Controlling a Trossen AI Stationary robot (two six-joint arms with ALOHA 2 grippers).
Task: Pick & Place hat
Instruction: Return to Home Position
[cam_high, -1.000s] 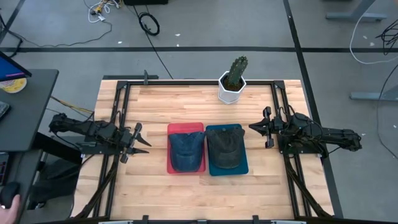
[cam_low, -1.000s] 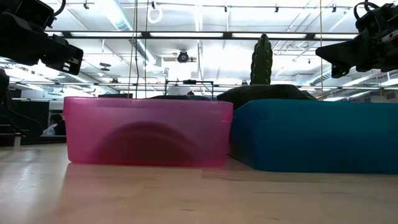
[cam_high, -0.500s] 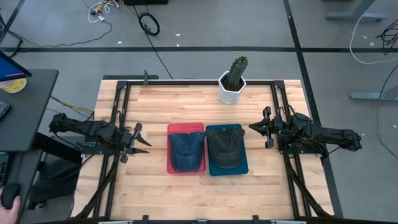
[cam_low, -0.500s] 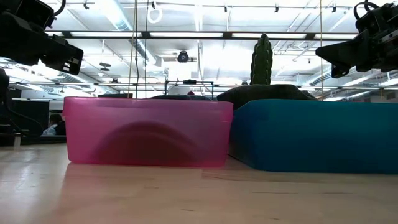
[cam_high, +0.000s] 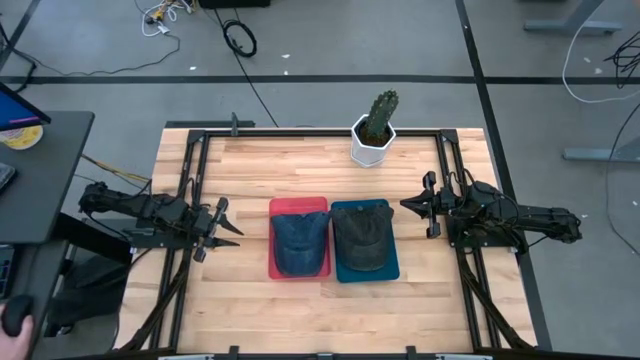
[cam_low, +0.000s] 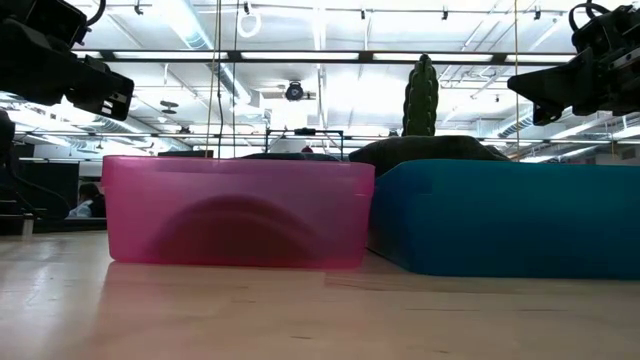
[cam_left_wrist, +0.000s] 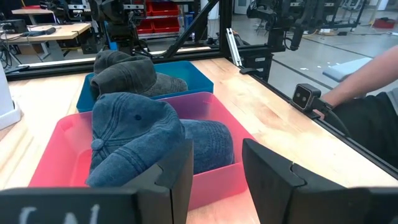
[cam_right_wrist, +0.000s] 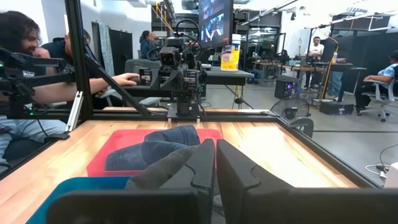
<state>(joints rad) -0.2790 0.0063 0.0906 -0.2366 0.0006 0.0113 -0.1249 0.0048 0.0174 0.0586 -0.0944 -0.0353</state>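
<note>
Soft, even light from above falls on the table (cam_high: 250, 160) in the high view, with short, faint shadows. In the low view, ceiling lamps (cam_low: 190, 20) glare across the upper frame, and the pink bin (cam_low: 235, 210) glows translucent at centre left.

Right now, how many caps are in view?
2: a blue denim cap in the pink bin, a dark grey cap in the blue bin. Others may lie hidden beneath.
</note>
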